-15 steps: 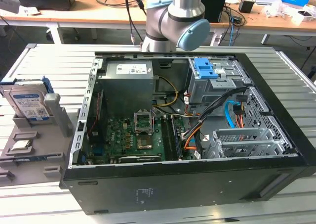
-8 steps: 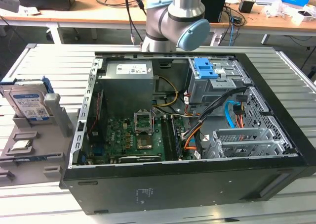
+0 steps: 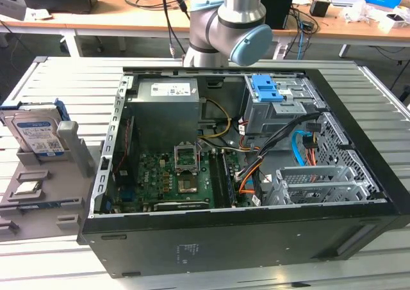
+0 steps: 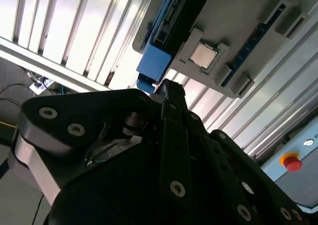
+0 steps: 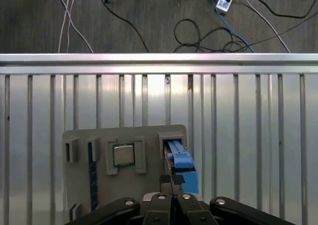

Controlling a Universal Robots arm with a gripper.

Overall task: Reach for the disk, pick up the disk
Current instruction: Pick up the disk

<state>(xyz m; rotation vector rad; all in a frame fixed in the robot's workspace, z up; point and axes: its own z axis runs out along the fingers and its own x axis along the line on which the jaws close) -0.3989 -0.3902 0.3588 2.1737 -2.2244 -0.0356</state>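
In the exterior view, a table of ribbed silver aluminium slats [image 3: 64,85] carries an open black computer tower case [image 3: 224,245] lying on its side. Wooden desks [image 3: 128,18] strewn with cables and boxes stand at the far side of the room. The silver-and-blue robot arm [image 3: 224,21] rises behind the case, cut off by the frame's edge. On the exterior view's left, a grey plastic fixture [image 3: 45,207] holds the flat silver-grey disk [image 3: 37,136] with blue side rails upright in a slot, its lower part hidden. A small square silver processor chip [image 3: 28,188] lies flat nearer on the fixture. In the first wrist view the black gripper [image 5: 171,179] hangs over the fixture [image 5: 124,135], fingers together with nothing between them. The disk [image 5: 180,158] shows edge-on, label hidden, beside the chip [image 5: 123,155]. Past the table [image 5: 248,135] lies a dark floor with loose cables [image 5: 149,21]. In the second wrist view the gripper [image 4: 168,86] body blocks much of the scene. Beyond it show the disk [image 4: 153,66] rail end, the chip [image 4: 202,54] and a round red button [image 4: 291,162].
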